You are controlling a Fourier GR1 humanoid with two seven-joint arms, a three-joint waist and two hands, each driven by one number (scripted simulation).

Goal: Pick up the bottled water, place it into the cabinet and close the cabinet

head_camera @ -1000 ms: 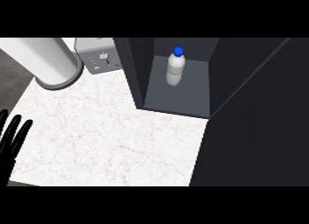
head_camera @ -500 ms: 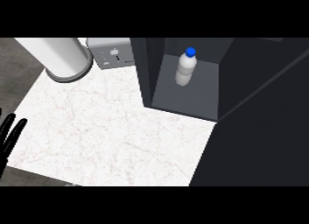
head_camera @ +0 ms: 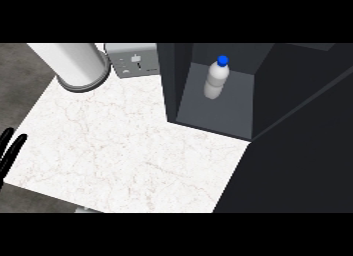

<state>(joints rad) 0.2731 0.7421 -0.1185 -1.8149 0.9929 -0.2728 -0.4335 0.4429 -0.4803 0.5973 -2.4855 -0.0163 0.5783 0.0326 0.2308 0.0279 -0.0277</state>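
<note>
Inside the open cabinet [head_camera: 216, 112], on its floor, the bottled water [head_camera: 216, 80] is found standing upright, blue cap uppermost, long axis vertical. Placement is judged complete; closing the cabinet is judged outstanding. No label or writing can be read on it. The door is not clearly made out; the dark panel at the right may be it. The left hand [head_camera: 2, 150] is seen at the tabletop's [head_camera: 127, 145] left edge, fingers straight, released, well apart from the cabinet. The right hand is not seen.
</note>
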